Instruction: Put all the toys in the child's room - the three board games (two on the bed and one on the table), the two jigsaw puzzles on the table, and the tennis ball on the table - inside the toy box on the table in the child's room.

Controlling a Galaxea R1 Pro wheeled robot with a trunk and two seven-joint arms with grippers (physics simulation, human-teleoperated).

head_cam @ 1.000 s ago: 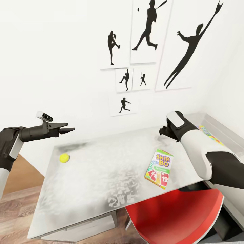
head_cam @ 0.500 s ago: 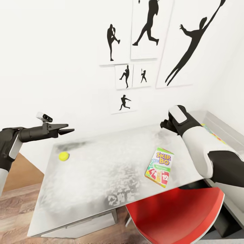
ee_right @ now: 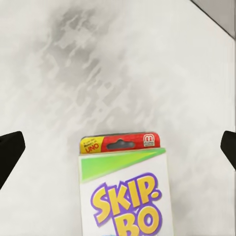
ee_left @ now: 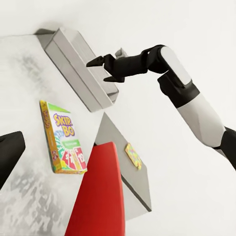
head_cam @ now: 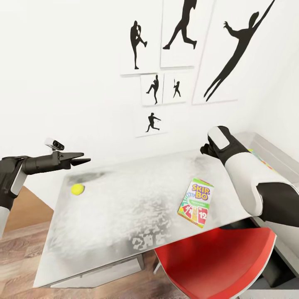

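Left hand (head_cam: 81, 158) hovers above the worktop's (head_cam: 124, 207) far-left corner, fingers spread, empty. Tennis ball (head_cam: 77, 189) lies just below it: light, prone to roll. SKIP-BO box (head_cam: 195, 202) lies flat mid-right: stiff, light, best taken across its long edges. Right hand (ee_left: 107, 69) spread, empty, above it.

Pale, mottled worktop (head_cam: 124, 220) set against a white wall. A yellow-green tennis ball (head_cam: 77, 189) rests near its far left corner. A "SKIP-BO" board game (head_cam: 195, 202) lies flat toward its right side, well apart from the ball. The light grey toy box (ee_left: 81, 69) sits at its far right end.
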